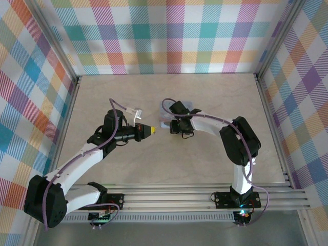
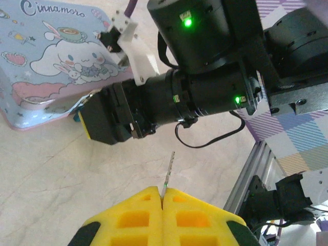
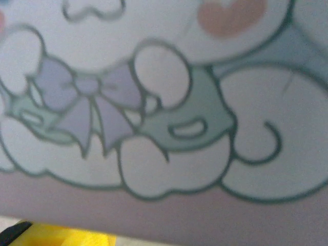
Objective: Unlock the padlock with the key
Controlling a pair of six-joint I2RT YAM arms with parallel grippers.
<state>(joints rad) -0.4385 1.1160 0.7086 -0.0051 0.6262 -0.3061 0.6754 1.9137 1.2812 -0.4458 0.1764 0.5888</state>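
My left gripper [image 1: 152, 130] [image 2: 163, 197] is shut on the key [image 2: 169, 171], a thin metal blade sticking up out of the yellow fingertips [image 2: 138, 218]. The blade points toward my right gripper [image 1: 168, 125] [image 2: 87, 122], a short gap away. That gripper's black and yellow end lies against the near edge of the pale-blue cartoon tin [image 2: 48, 66] [image 1: 192, 106] [image 3: 169, 102]. Whether its jaws are open or closed is hidden. A yellow finger [image 3: 51, 237] peeks out below the tin's print. The padlock is hidden.
The tin lies mid-table under the right arm's wrist. Purple cables loop over both arms [image 1: 115, 105]. Aluminium rails [image 1: 179, 197] run along the near edge and checked walls [image 1: 169, 36] close in the other three sides. Bare tabletop [image 1: 154, 169] lies between the arms.
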